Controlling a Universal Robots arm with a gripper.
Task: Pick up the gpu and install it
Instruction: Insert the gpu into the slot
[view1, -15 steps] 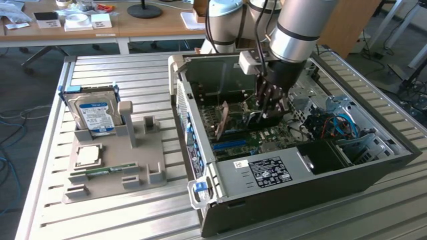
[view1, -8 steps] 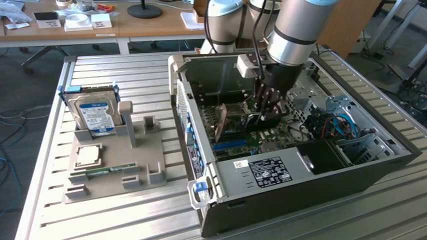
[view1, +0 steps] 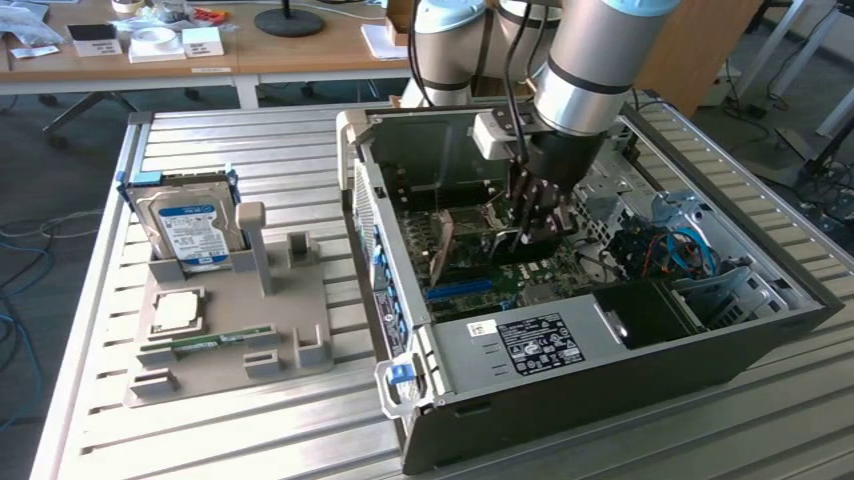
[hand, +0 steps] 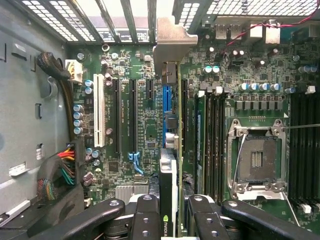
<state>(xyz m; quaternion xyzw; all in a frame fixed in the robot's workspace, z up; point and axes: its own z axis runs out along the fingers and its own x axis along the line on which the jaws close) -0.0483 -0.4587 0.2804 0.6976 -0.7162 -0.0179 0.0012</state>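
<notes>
Inside, the gripper (hand: 172, 212) was clamped on the gpu (hand: 168, 190); the card stood edge-on over the motherboard (hand: 125, 150) in the open computer case (view1: 601, 380), beside the blue slot (hand: 166, 102), silver bracket (hand: 170, 45) at the rear grille

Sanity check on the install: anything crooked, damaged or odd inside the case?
Nothing looks damaged or spilled. The gpu stands edge-on between the fingers and runs along the blue slot, not visibly skewed. The only oddity is the CPU socket, which sits empty with its contacts exposed.

gpu (view1: 458, 240) inside case (view1: 641, 400), hard drive (view1: 194, 225) on stand (view1: 227, 370)
</notes>
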